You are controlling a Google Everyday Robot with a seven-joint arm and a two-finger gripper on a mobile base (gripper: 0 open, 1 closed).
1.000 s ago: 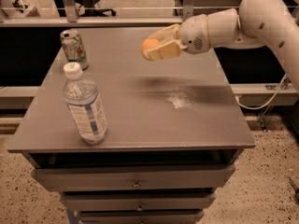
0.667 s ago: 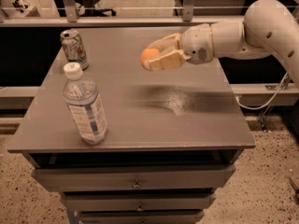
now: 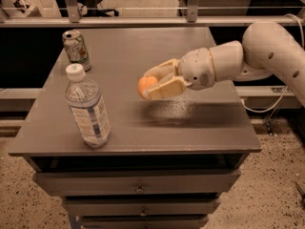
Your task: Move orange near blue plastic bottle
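- Grey table with drawers below. The bottle stands upright near the front left corner, white cap on top.
- A soda can stands upright at the back left, well apart from the bottle. It is not part of the job.
- The gripper hangs over the middle of the table, reaching in from the right. Its fingers point left and are clamped on the orange, one behind and one in front.
- The orange is off the surface, carried in the air, with a shadow on the table beneath.
- Key relation: the bottle lies left of the gripper and nearer the front edge, with bare table between them.
- Judgement: the carry looks partly done. The next move likely calls for travel left and forward, then down, stopping short of the bottle. The round fruit may roll on release.
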